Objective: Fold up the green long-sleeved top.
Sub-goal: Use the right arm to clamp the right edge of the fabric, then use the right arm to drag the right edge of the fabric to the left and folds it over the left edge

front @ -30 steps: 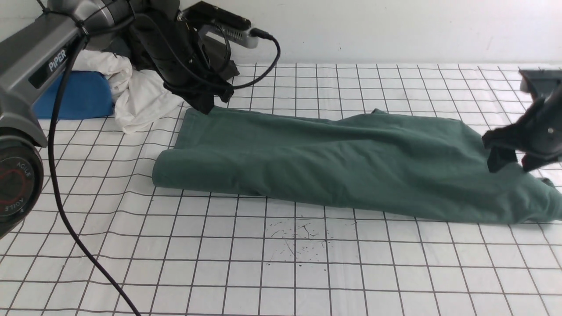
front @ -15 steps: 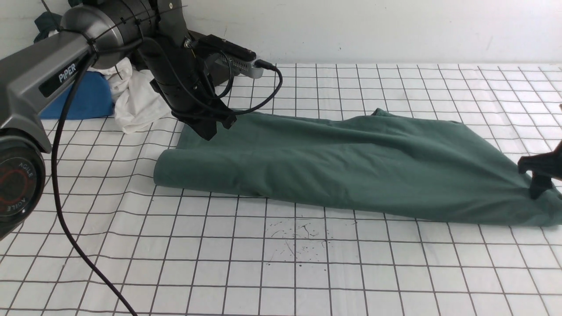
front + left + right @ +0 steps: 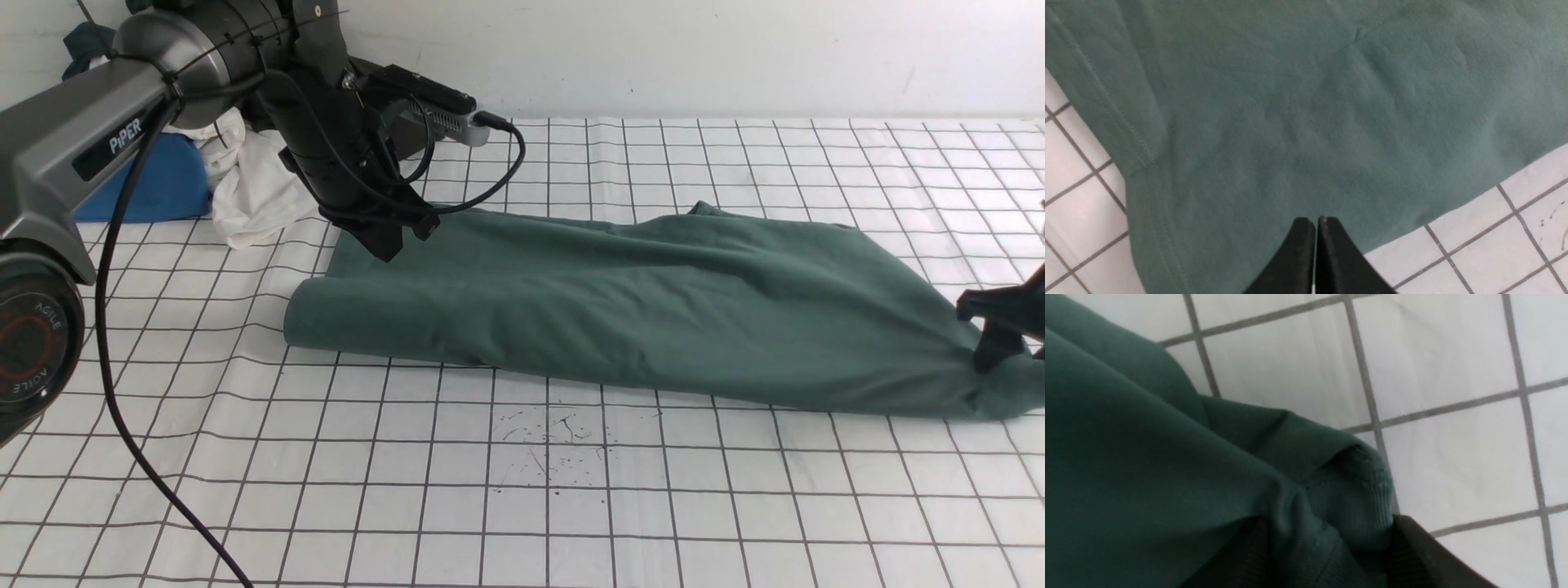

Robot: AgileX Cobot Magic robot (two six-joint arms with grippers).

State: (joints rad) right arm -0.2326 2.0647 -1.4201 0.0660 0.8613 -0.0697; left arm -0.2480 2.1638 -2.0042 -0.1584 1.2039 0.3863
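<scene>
The muted sage-green cotton long-sleeved top [image 3: 620, 302] lies folded into a long band across the white cloth-covered table with a dark grid [image 3: 735, 506]. It runs from left of centre to the right edge of the front view. Its near-left end is a soft rounded fold, and its surface shows shallow creases.

The left gripper [image 3: 389, 245] points down at the far-left corner of the top. In the left wrist view its black fingertips [image 3: 1331, 245] are pressed together with nothing visible between them, directly above the green fabric beside a stitched hem. The tips do not touch the cloth.

The right gripper [image 3: 998, 347] sits at the right end of the top, partly cut off by the edge of the front view. In the right wrist view its dark fingers [image 3: 1425, 559] stand on either side of a bunched ribbed part of the top, and the fabric fills the gap between them, and they are closing on it.

A black cable [image 3: 114, 392] hangs from the left arm down to the near edge. Behind that arm, by the wall, a crumpled white cloth [image 3: 253, 196] rests against a blue rounded item [image 3: 155, 184]. Small dark ink specks [image 3: 555, 433] mark the table in front of the top.
</scene>
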